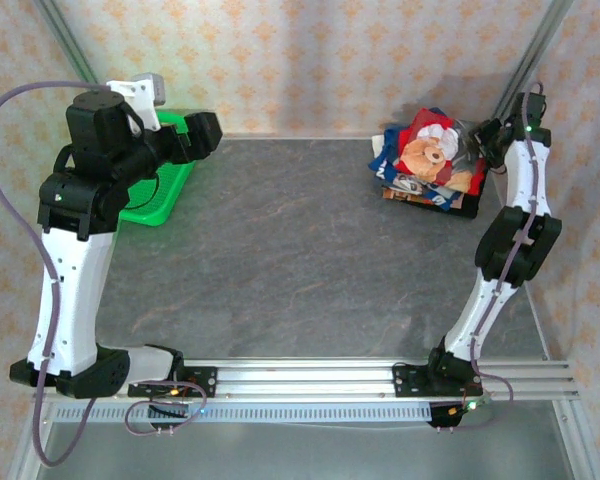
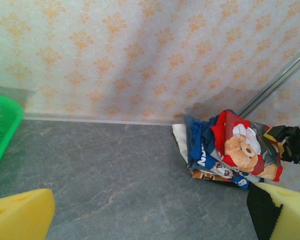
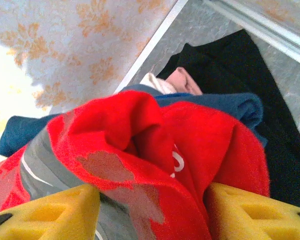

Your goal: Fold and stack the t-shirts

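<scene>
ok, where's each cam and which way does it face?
Top external: above, behind the bases, looking down on the table; both arms, left gripper raised, right gripper at the t-shirt stack.
Left wrist: faces across to the far right corner; yellow fingers at bottom.
Right wrist: close over the stack, facing the back wall; fingers flank the red tee.
Shared: all see the stack.

Pale wallpaper [image 2: 140, 50] with orange floral motifs rises beyond the left fingers [image 2: 20, 215], a grey marbled bench [image 2: 115, 165] below them, a metal post [image 2: 275, 82] at right
</scene>
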